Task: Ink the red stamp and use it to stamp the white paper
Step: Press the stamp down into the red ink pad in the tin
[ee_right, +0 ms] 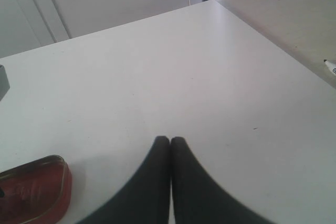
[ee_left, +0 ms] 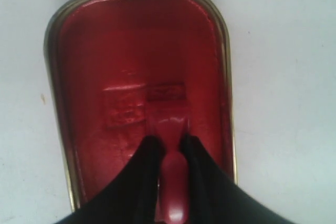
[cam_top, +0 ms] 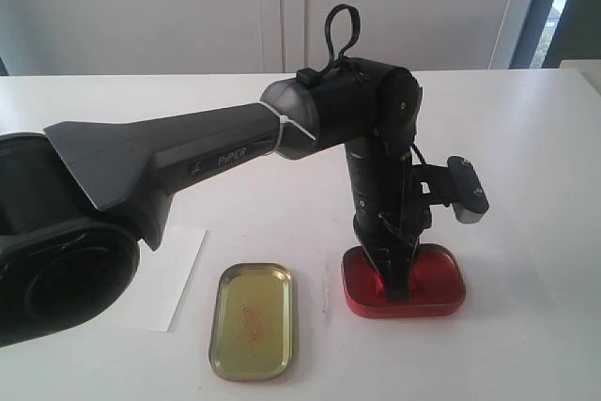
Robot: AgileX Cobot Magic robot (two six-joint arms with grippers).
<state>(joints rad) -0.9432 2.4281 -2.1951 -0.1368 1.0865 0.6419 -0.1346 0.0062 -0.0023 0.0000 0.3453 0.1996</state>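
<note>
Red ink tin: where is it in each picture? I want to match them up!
Exterior view: the red ink tin sits low, right of the middle.
Left wrist view: it fills most of the picture, with the red stamp in its middle.
Right wrist view: only a corner peeks in at the edge, off to one side of the right gripper.
Shared landmark: the white table that the tin sits on.

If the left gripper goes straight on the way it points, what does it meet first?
The ink pad of the red tin; the red stamp the left gripper holds looks at, perhaps on, that pad.
</note>
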